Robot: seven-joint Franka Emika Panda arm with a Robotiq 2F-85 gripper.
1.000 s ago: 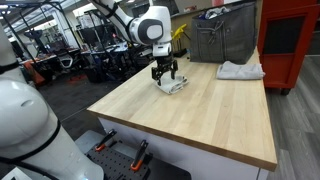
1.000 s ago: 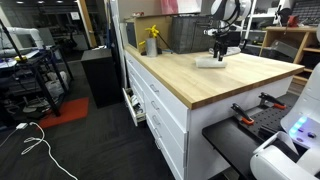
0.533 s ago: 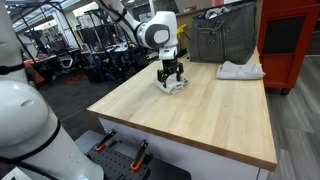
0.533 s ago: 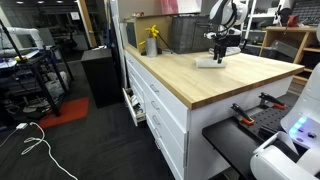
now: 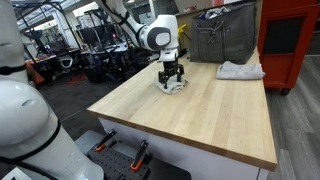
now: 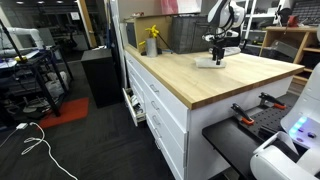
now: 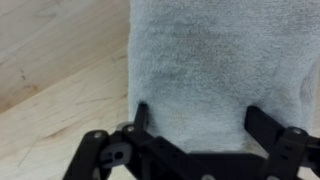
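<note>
Standing across the scene in both exterior views was a light wooden workbench top (image 5: 200, 125) (image 6: 190, 78), the largest item recorded, with white drawers (image 6: 160, 112) beneath its long side. A red tool cabinet (image 5: 290, 40) stood past the far end of the bench, and a grey fabric bag (image 5: 222, 42) sat at the back edge beside it. The white Franka arm (image 5: 152, 32) reached in from the front and pointed straight down over the back part of the bench. A neatly folded grey cloth (image 5: 241, 70) lay near the far corner, well apart from the arm. A folded pale grey towel (image 5: 177, 87) (image 6: 207, 63) (image 7: 215, 55) lay flat on the bench directly under the tool, near the rear edge. The gripper (image 5: 172, 79) (image 6: 220, 57) (image 7: 195, 112) was found fully spread, its two black fingers (image 7: 140, 116) set wide apart over the towel's near end and holding nothing. Whether the fingertips touched the fabric could not be determined. A silver vase of yellow flowers (image 6: 152, 42) stood upright near the back of the bench, clear of the towel.
</note>
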